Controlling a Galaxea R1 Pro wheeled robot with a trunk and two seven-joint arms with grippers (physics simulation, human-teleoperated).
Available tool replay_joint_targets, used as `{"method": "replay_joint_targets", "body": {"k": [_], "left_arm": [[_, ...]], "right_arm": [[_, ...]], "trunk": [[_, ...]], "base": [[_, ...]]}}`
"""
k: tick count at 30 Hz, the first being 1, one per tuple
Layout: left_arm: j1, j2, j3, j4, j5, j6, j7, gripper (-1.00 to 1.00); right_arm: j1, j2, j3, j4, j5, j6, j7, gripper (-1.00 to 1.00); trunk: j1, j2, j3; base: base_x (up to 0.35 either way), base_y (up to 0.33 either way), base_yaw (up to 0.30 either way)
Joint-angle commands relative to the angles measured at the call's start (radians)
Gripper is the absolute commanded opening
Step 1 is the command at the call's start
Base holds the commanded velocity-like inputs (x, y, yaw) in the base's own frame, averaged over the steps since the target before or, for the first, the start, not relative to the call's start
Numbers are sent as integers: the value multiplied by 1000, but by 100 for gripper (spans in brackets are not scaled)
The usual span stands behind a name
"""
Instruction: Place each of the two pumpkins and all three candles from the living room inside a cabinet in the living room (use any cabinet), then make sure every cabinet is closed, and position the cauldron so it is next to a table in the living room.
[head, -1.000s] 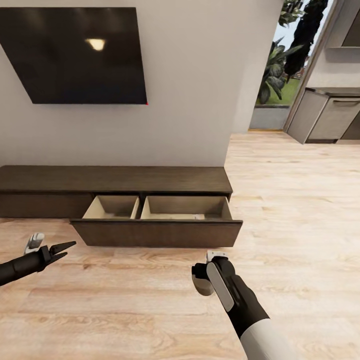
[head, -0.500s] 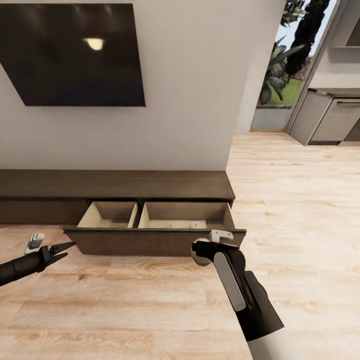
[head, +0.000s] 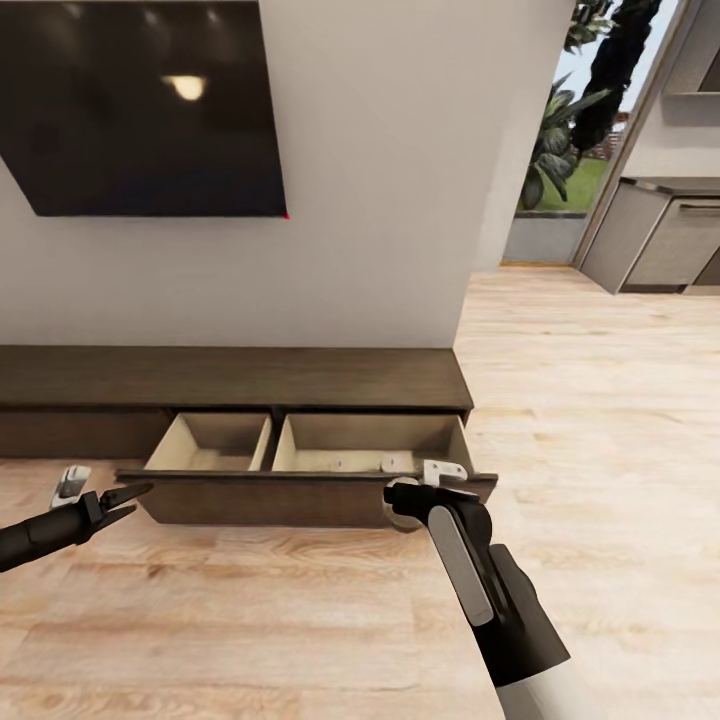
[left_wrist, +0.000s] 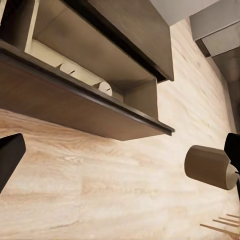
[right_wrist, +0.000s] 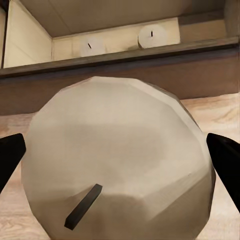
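Candle in hand (right_wrist: 117, 160): a stubby grey-beige cylinder with a dark wick, clamped between the right gripper's (head: 405, 497) black fingers, just in front of the open drawer's front panel.
Candles in drawer: two more (right_wrist: 90, 47) and (right_wrist: 151, 36) stand side by side on the pale floor of the right-hand compartment, close behind the front panel.
Cabinet (head: 230, 375): long, low, dark brown, against the wall under the TV (head: 140, 105); its drawer (head: 300, 495) is pulled out over the wood floor (head: 600, 400).
Left gripper (head: 128, 497): fingers spread apart, holding nothing, hovering near the drawer's left corner.
Left compartment (head: 210, 445): I can't see anything lying in it.
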Motion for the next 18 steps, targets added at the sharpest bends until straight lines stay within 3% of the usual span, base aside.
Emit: {"method": "replay_joint_targets", "body": {"k": [1, 8, 18], "left_arm": [[-1, 0, 1, 0, -1, 4, -4, 100], [-1, -1, -2, -2, 0, 4, -4, 100], [-1, -2, -2, -3, 0, 4, -4, 100]], "right_arm": [[-1, 0, 1, -1, -9, 1, -11, -100], [-1, -1, -1, 1, -9, 0, -11, -100], [-1, 1, 0, 2, -9, -3, -9, -100]], "trunk": [[0, 0, -1], [0, 0, -1], [0, 0, -1]], "base": [[163, -151, 0], [168, -222, 0], [206, -114, 0]]}}
